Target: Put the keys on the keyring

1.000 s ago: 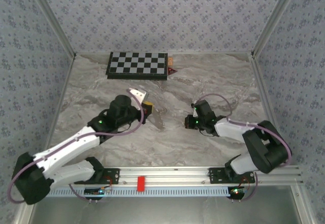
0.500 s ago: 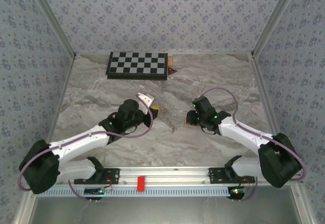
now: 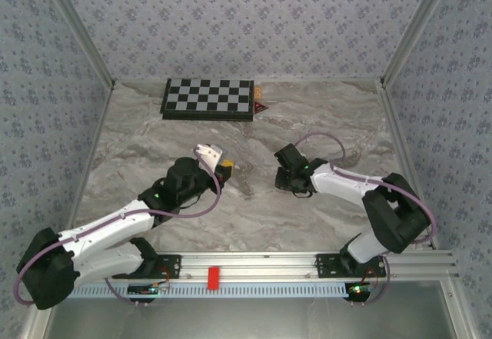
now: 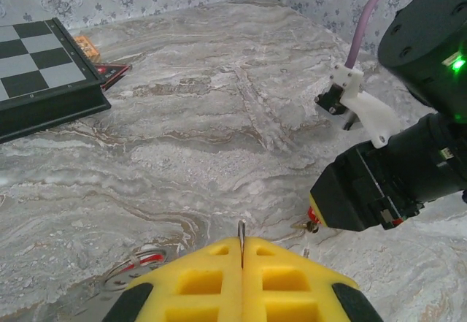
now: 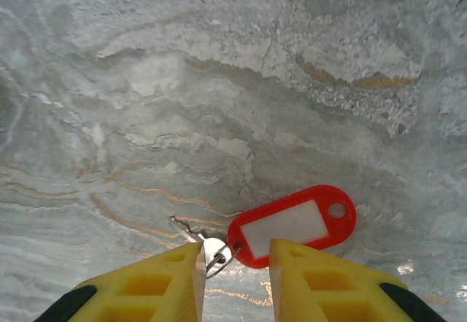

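Our right gripper [image 5: 235,255] stands part-open, holding nothing — the key [image 5: 292,225] lies just ahead, silvery end between the fingertips [image 5: 179,267], red head slanting up-right; left gripper [image 4: 241,247] clamped shut

The right gripper [image 3: 283,179] has slid a little left, toward the middle of the table [image 3: 254,224], and its wrist sits further left than before. The right elbow [image 3: 396,217], which half a second ago had sunk toward the near right corner, has come back up and inward. The right gripper's yellow fingers [image 5: 171,278] have parted (a second ago they were closed). The left gripper [image 3: 225,168] pushed right, then drew back slightly, and the left forearm [image 3: 115,227] now lies lower and more stretched out.
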{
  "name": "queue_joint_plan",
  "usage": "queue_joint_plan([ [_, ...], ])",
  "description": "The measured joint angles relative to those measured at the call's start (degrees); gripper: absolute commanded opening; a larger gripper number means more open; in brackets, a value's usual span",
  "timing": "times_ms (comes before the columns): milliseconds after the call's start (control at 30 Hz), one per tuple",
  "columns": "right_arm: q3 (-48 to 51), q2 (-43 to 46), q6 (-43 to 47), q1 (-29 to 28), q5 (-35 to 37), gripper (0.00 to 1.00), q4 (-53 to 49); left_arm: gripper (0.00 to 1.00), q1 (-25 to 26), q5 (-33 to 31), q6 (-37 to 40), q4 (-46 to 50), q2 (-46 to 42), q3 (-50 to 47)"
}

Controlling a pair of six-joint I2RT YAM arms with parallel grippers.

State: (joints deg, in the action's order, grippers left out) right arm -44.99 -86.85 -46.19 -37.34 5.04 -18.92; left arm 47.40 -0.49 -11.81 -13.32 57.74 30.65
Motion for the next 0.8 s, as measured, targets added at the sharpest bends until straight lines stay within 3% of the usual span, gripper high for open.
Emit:
queue_joint_plan([
  [200,-0.9,-2.5,-1.0,0.0,-0.8,0.27,-0.4,0.00,0.4,0.0,0.0,-0.1,-0.3,-0.1],
  [300,-1.4,-2.8,-1.1,0.0,-1.2,0.20,-0.4,0.00,0.4,0.0,0.0,-0.2,-0.3,-0.1],
  [800,-0.9,-1.6,-4.6,-0.6,-2.1,0.20,-0.2,0.00,0.4,0.0,0.0,-0.2,-0.3,-0.1],
])
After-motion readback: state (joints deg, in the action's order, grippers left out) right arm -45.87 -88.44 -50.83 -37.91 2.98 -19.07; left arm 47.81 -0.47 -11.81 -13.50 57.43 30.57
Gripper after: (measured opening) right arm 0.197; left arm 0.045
